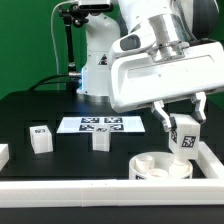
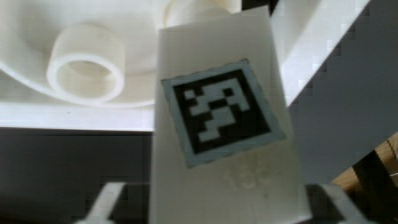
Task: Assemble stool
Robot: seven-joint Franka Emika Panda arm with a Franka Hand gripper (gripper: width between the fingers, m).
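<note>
My gripper (image 1: pixel 181 123) is shut on a white block leg (image 1: pixel 184 137) with a black-and-white tag, and holds it upright just above the far right edge of the round white seat (image 1: pixel 152 172). The seat lies near the front rail with its sockets facing up. In the wrist view the leg (image 2: pixel 214 110) fills the middle between the two fingers (image 2: pixel 111 203). Beyond it shows the seat (image 2: pixel 54 95) with a round socket (image 2: pixel 84 70). Two more legs (image 1: pixel 41 139) (image 1: pixel 100 139) stand on the black table toward the exterior view's left.
The marker board (image 1: pixel 95 125) lies flat behind the loose legs. A long white rail (image 1: pixel 90 196) edges the front of the table. Another white piece (image 1: pixel 3 154) shows at the exterior view's left edge. The robot's base (image 1: pixel 95 70) stands at the back.
</note>
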